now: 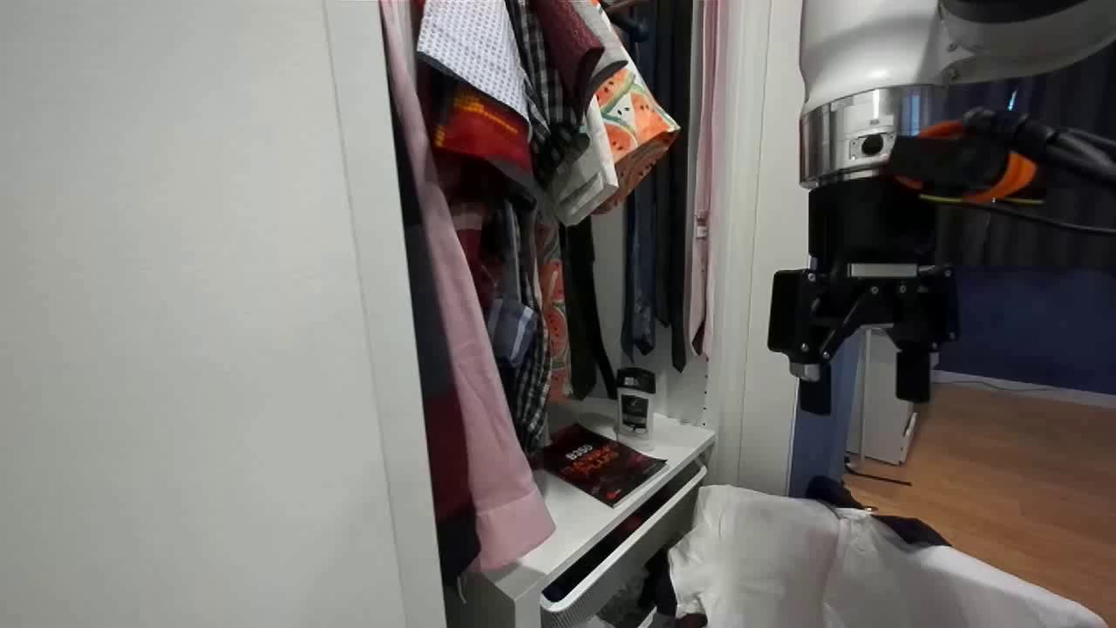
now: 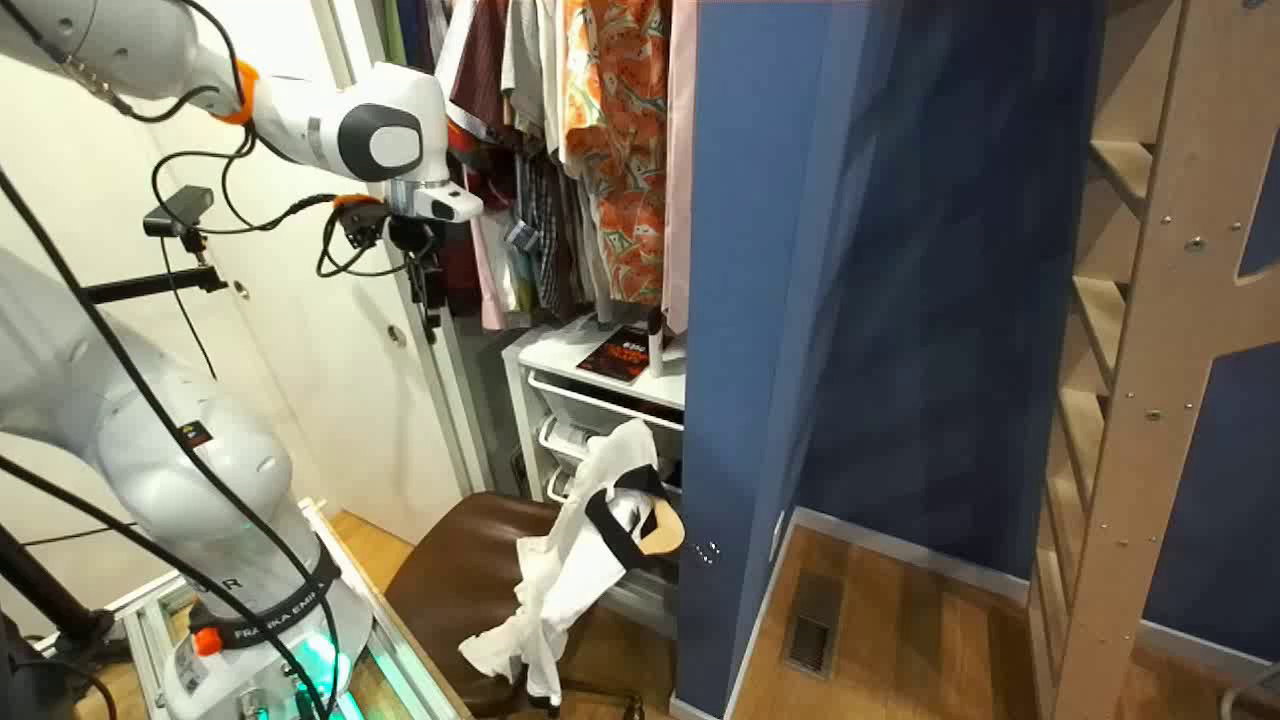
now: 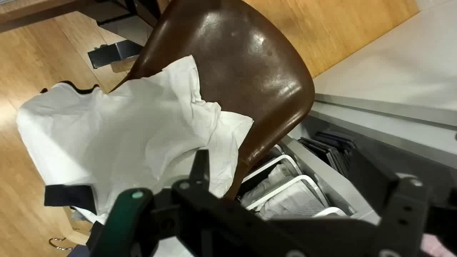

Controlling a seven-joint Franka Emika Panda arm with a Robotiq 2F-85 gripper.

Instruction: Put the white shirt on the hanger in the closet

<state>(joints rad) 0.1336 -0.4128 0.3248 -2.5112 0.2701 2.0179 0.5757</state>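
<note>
Fingers [image 1: 816, 397] of my gripper [image 1: 865, 392] stand spread at right in the frame in an exterior view, nothing between them; the white shirt [image 1: 776, 558] lies at lower right, well apart from them. The closet [image 1: 737, 262] takes up the middle, packed tight, and I expect trouble there: crowded clothes [image 1: 475, 52] or the pink sleeve [image 1: 501, 488] could tangle with my load, and a low approach might catch cloth on the jutting drawer [image 1: 629, 548] or tip the small package [image 1: 636, 410] on the ledge [image 1: 567, 523]. In an exterior view the shirt shows at lower centre, partly over a brown chair [image 2: 460, 560] and partly spilling past its edge, so I judge that a nudge or lopsided pull could drag it to the floor [image 2: 890, 600]. A wooden hanger [image 2: 664, 538] peeks out at its dark-trimmed end, seemingly already inside; should I pinch only fabric, the wood might slide free. The wrist view puts the shirt from left to centre and a metal hook [image 3: 61, 247] at lower left, with my spread fingers along the bottom edge, not lined up with that hook; gripping from here would probably take cloth or air, and I can't see how far the hanger reaches inside the garment.
</note>
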